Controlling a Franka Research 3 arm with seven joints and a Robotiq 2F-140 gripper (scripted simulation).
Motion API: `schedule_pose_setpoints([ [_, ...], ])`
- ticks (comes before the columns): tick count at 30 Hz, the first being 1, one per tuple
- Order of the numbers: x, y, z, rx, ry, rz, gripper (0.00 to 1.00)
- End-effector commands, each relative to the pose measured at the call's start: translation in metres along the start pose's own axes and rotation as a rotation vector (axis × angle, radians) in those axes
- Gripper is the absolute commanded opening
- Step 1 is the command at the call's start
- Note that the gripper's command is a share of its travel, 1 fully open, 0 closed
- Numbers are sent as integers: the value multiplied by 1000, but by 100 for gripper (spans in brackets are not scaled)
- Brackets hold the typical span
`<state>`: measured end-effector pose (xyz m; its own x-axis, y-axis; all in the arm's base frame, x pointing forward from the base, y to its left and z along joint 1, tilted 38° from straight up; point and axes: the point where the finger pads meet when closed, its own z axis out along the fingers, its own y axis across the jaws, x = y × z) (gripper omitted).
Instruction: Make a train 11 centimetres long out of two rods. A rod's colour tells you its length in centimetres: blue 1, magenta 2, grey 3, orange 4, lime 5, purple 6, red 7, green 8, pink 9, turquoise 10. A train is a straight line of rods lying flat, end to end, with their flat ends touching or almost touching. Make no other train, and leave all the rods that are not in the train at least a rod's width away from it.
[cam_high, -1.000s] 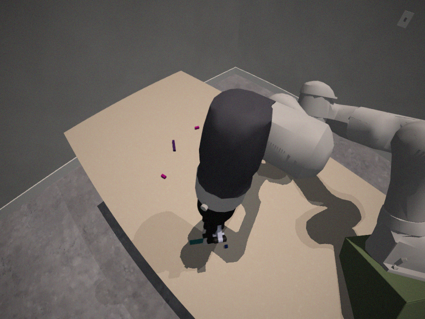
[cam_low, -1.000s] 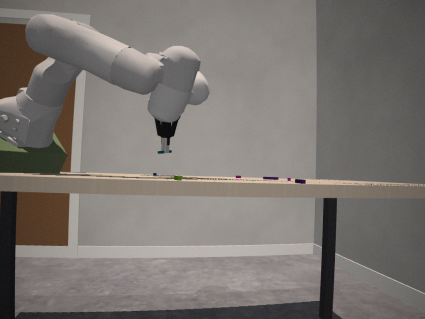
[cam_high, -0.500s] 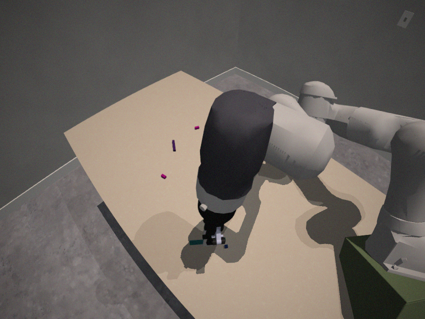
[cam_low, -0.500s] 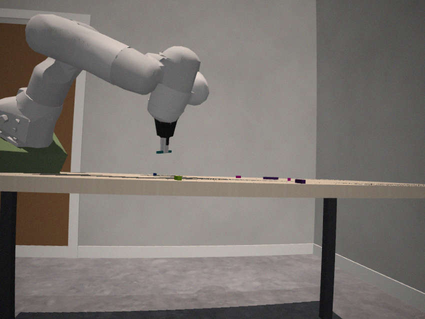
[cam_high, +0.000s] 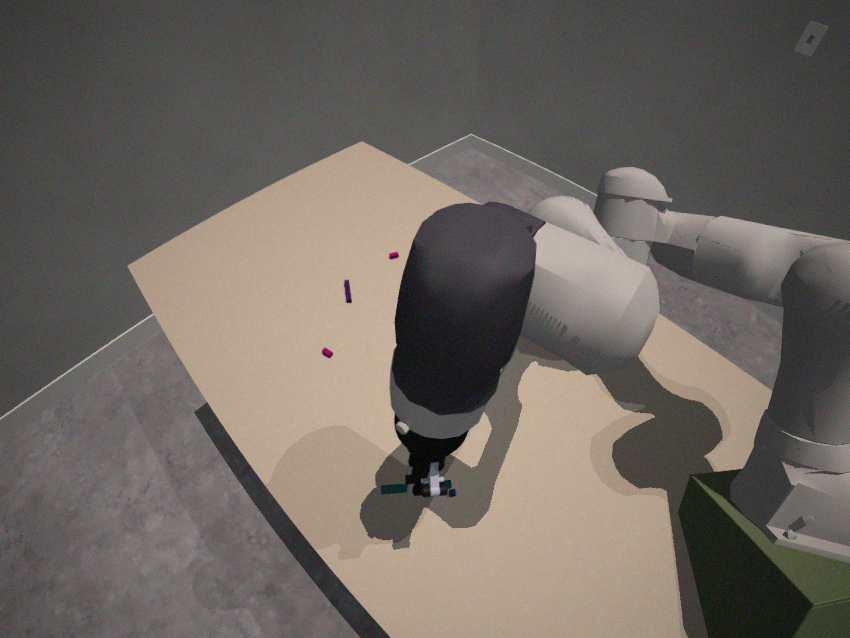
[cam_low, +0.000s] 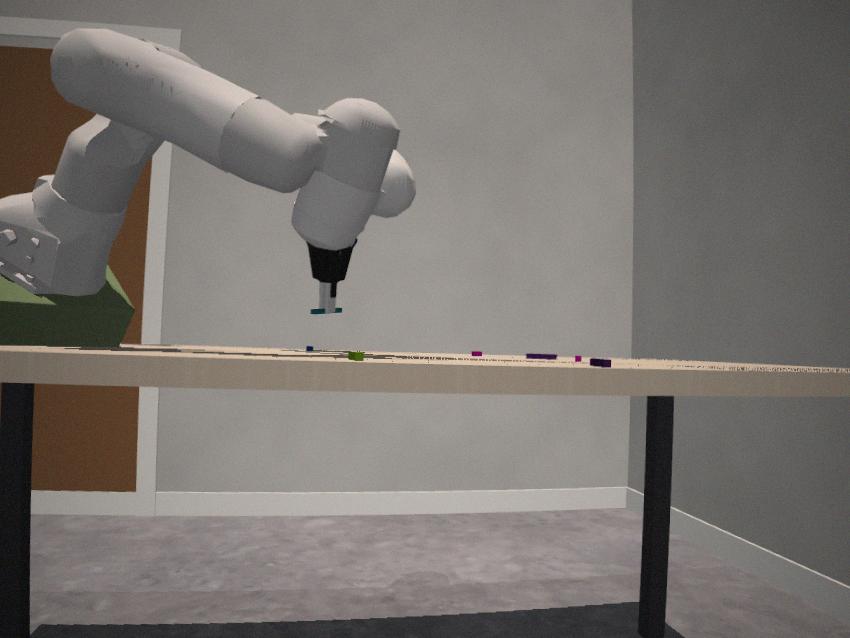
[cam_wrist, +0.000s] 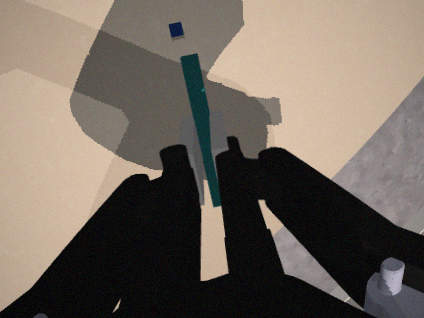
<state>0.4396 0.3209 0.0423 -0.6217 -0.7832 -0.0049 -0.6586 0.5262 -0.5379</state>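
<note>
Because turquoise and blue make eleven, the gripper (cam_high: 429, 486) (cam_low: 327, 311) (cam_wrist: 205, 133) pinches the turquoise rod (cam_high: 393, 488) (cam_low: 315, 311) (cam_wrist: 190, 70) in its jaws above the table (cam_high: 583, 542) (cam_low: 411, 377) (cam_wrist: 350, 65), apparently to line it up with the blue rod (cam_high: 451, 493) (cam_low: 309, 348) (cam_wrist: 176, 29) lying below.

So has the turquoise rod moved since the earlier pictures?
Yes. In the exterior view the turquoise rod is slightly lower, nearer the table, though clearly above it.
</note>
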Motion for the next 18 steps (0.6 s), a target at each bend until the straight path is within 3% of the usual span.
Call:
schedule_pose_setpoints([
  [1, 0, -2, 13, 87, 102, 6, 12],
  [11, 4, -5, 55, 87, 102, 6, 12],
  [18, 6, -6, 67, 87, 102, 6, 12],
])
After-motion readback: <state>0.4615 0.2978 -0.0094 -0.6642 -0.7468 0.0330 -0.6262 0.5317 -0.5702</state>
